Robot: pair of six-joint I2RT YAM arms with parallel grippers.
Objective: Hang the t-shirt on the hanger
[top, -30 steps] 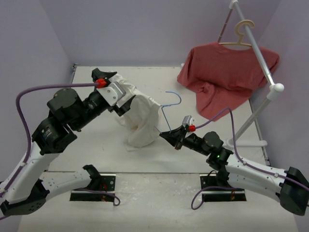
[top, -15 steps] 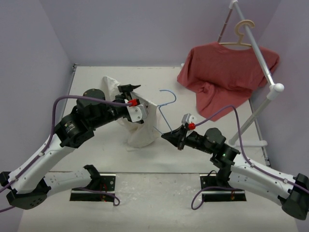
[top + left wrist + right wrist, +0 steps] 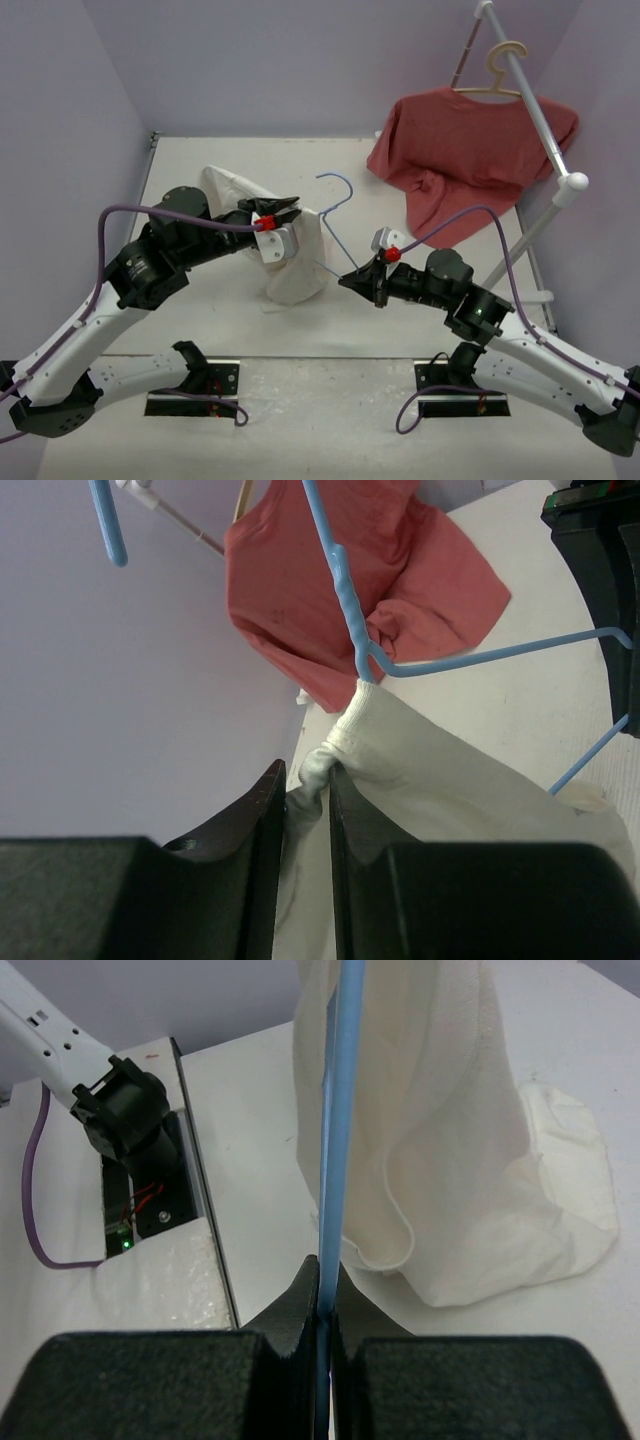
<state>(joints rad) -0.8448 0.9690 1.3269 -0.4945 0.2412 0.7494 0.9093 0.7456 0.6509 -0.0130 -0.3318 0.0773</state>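
The cream t-shirt (image 3: 300,265) hangs bunched on the thin light-blue hanger (image 3: 330,232) over the middle of the table, and its lower part rests on the tabletop. My right gripper (image 3: 353,281) is shut on the hanger's wire (image 3: 335,1110) at a lower corner, holding it up with the hook (image 3: 336,184) at the top. My left gripper (image 3: 286,206) has come in from the left. Its jaws (image 3: 305,775) are pinched on the ribbed collar of the t-shirt (image 3: 450,790), just below the hanger's twisted neck (image 3: 345,590). The t-shirt (image 3: 450,1160) drapes to the left of the wire.
A red t-shirt (image 3: 470,150) hangs on a beige hanger (image 3: 497,75) from a white rack pole (image 3: 545,130) at the back right. The rack's base (image 3: 520,297) stands on the table behind my right arm. Purple walls close in the back and sides.
My left gripper swung from behind the t-shirt to the collar, and its jaws closed from wide open onto the fabric. The hanger's hook moved left and up. The right grip is unchanged.
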